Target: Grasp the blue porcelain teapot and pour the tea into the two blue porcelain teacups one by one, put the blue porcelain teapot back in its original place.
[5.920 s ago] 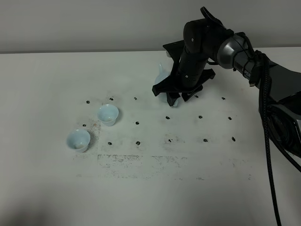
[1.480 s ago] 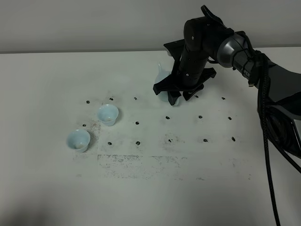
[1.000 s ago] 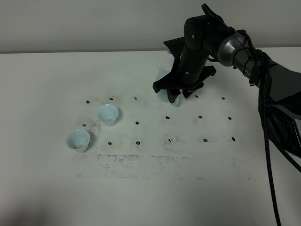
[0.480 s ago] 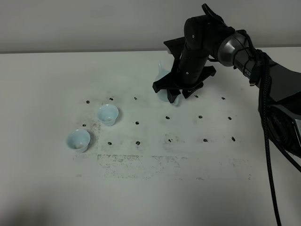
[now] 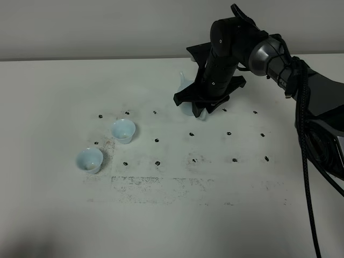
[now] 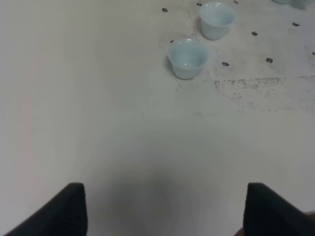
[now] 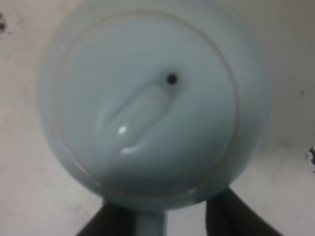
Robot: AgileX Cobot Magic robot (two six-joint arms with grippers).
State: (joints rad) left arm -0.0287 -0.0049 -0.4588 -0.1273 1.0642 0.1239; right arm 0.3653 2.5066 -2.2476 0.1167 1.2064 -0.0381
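Observation:
The blue porcelain teapot (image 5: 186, 105) stands at the back middle of the table, mostly hidden under my right gripper (image 5: 200, 110). In the right wrist view its lid and knob (image 7: 142, 108) fill the picture. My right gripper (image 7: 162, 230) has one dark finger on each side of the handle (image 7: 147, 226) and looks shut on it. The two blue porcelain teacups (image 5: 123, 130) (image 5: 89, 160) stand upright at the left and look empty. They also show in the left wrist view (image 6: 216, 19) (image 6: 187, 58). My left gripper (image 6: 165, 216) is open and empty, well short of them. No tea shows.
The white table (image 5: 177, 215) carries a grid of small black marks (image 5: 194, 160) and a smudged grey patch near its front. The right arm's black cable (image 5: 307, 161) hangs down at the right edge.
My right gripper and the teapot under it have not moved. The cups and the left gripper have not moved.

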